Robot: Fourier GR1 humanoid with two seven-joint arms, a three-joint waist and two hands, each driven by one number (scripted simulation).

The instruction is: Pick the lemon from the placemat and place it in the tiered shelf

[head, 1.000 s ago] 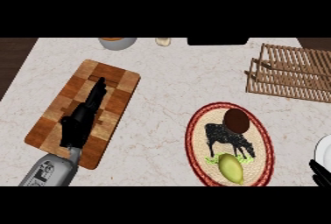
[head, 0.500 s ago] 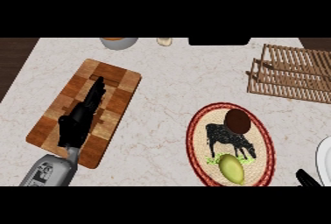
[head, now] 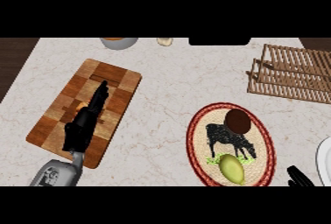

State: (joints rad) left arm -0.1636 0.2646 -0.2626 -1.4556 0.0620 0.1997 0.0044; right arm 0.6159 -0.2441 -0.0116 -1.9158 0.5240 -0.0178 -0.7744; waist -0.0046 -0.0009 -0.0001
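Note:
The yellow-green lemon [head: 231, 169] lies at the near end of the oval placemat [head: 199, 131], which has a red rim and a black cow picture. A brown disc [head: 238, 121] sits at the placemat's far end. The wooden tiered shelf [head: 291, 72] stands at the back right. My right hand [head: 298, 177] shows only as fingers at the lower right, pointing up, open, just right of the placemat and apart from the lemon. My left hand [head: 87, 120] rests open over the cutting board, fingers straight, holding nothing.
A wooden cutting board [head: 119, 81] lies on the left of the counter. A bowl [head: 118, 42], a small pale object [head: 165, 41] and a black item [head: 220, 41] line the back edge. A white plate [head: 324, 159] shows at the right edge.
My right hand has shifted left along the lower edge, closer to the placemat. The left hand has shifted slightly right, and the lemon has not moved.

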